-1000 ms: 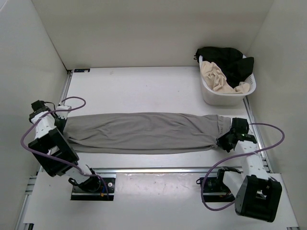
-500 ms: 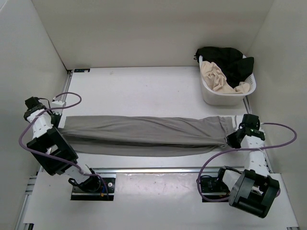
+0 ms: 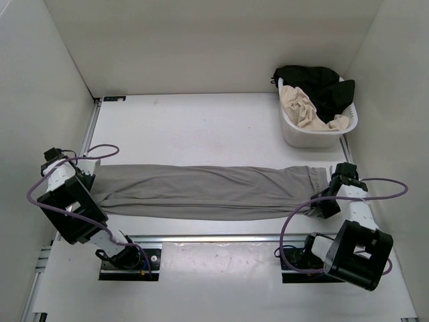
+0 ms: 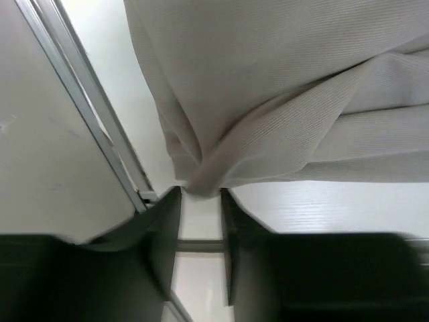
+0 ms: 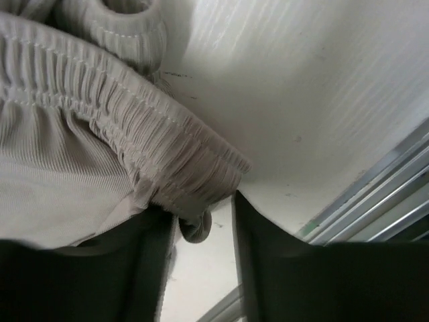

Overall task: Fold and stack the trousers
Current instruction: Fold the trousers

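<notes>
The grey trousers (image 3: 201,192) lie stretched flat across the table, leg ends at the left and waist at the right. My left gripper (image 3: 86,177) is at the leg ends. In the left wrist view, the left gripper (image 4: 200,196) is open, and the bunched leg end (image 4: 201,176) lies just at its fingertips with bare table in the gap. My right gripper (image 3: 321,199) is at the waist. It is open (image 5: 204,204) too, with the gathered waistband (image 5: 167,168) against the left finger and a small fabric loop (image 5: 196,228) hanging in the gap.
A white laundry basket (image 3: 295,137) at the back right holds a beige garment (image 3: 305,107) and a black garment (image 3: 322,84). An aluminium rail (image 3: 221,237) runs along the table's front, another down the left edge (image 4: 87,114). White walls enclose the table.
Both grippers have gone from shut to open and let the trousers go. The cloth, pulled taut before, now lies slack and flat on the table. Both arms have shifted slightly.
</notes>
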Controlling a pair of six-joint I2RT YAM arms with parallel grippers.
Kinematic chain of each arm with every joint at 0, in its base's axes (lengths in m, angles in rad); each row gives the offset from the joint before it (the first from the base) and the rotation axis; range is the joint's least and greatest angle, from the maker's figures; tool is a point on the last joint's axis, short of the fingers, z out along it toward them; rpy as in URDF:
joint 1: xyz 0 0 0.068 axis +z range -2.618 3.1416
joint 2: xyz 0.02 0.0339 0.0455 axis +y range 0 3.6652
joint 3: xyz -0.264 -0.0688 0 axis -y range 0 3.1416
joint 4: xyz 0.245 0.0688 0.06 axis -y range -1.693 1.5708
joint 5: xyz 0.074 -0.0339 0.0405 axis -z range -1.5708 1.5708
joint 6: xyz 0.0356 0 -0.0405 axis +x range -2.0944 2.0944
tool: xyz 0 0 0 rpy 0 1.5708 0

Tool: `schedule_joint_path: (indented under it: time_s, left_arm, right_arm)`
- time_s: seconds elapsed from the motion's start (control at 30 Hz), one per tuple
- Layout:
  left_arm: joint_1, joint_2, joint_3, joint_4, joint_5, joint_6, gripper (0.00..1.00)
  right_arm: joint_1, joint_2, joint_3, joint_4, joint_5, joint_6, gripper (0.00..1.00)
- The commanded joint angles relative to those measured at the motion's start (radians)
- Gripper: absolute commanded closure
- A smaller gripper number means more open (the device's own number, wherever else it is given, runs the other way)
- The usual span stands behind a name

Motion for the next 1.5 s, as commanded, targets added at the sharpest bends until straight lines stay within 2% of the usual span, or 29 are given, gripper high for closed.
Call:
schedule_joint_path:
  time_s: [0.0,0.07,0.1,0.23,0.27,0.33,0.47,0.5,0.63,0.73,0.77,0.87,1.1,1.23,1.27,1.3,1.33,1.43,1.47]
  left_arm:
    - [0.013,0.018,0.015,-0.017,-0.022,0.003,0.56]
    - [0.013,0.027,0.038,-0.017,-0.022,-0.006,0.44]
    - [0.013,0.027,0.049,-0.031,-0.013,-0.017,0.43]
    - [0.013,0.036,0.149,-0.098,0.021,-0.041,0.4]
    - [0.013,0.036,0.164,-0.108,0.021,-0.041,0.4]
    - [0.013,0.036,0.189,-0.126,0.045,-0.064,0.4]
    - [-0.019,0.018,0.221,-0.169,0.079,-0.077,0.36]
    - [-0.028,0.018,0.221,-0.18,0.079,-0.077,0.31]
    - [-0.054,0.045,0.187,-0.154,0.088,-0.121,0.26]
    - [-0.054,0.107,0.178,-0.105,0.065,-0.167,0.26]
    - [-0.054,0.122,0.178,-0.073,0.065,-0.191,0.25]
    - [-0.066,0.176,0.178,-0.062,0.055,-0.218,0.25]
    - [-0.186,0.176,0.154,-0.053,0.054,-0.227,0.22]
    - [-0.229,0.176,0.181,-0.053,0.054,-0.256,0.19]
    - [-0.241,0.176,0.19,-0.053,0.054,-0.256,0.18]
    - [-0.241,0.165,0.213,-0.053,0.054,-0.267,0.16]
    - [-0.241,0.165,0.227,-0.053,0.054,-0.267,0.16]
    - [-0.241,0.144,0.252,-0.092,-0.016,-0.241,0.13]
    - [-0.241,0.132,0.252,-0.103,-0.039,-0.241,0.13]
  right_arm:
    - [-0.006,0.025,0.0,0.04,-0.061,-0.046,0.44]
    - [-0.006,0.025,0.0,0.061,-0.072,-0.06,0.37]
    - [-0.006,0.001,0.0,0.061,-0.083,-0.069,0.31]
    - [-0.006,-0.068,-0.02,0.095,-0.112,-0.069,0.19]
    - [-0.006,-0.08,-0.02,0.106,-0.122,-0.055,0.19]
    - [-0.006,-0.09,-0.032,0.116,-0.123,-0.039,0.11]
    - [-0.006,0.006,-0.046,0.19,-0.123,-0.005,0.11]
    - [-0.006,0.031,-0.046,0.19,-0.123,-0.005,0.11]
    - [-0.006,0.155,-0.014,0.213,-0.123,0.005,0.24]
    - [-0.006,0.226,-0.014,0.224,-0.133,0.005,0.57]
    - [-0.006,0.251,-0.014,0.236,-0.144,0.014,0.77]
    - [-0.006,0.269,-0.005,0.236,-0.133,0.014,1.0]
    - [-0.041,0.13,0.136,0.087,0.115,-0.028,1.0]
    - [-0.041,0.145,0.225,0.078,0.076,-0.115,1.0]
    - [-0.041,0.159,0.225,0.078,0.05,-0.135,0.94]
    - [-0.041,0.186,0.225,0.078,0.037,-0.135,0.67]
    - [-0.041,0.195,0.234,0.039,0.037,-0.135,0.56]
    - [-0.041,0.174,0.235,-0.005,0.11,-0.109,0.32]
    - [-0.041,0.16,0.235,-0.029,0.132,-0.109,0.29]
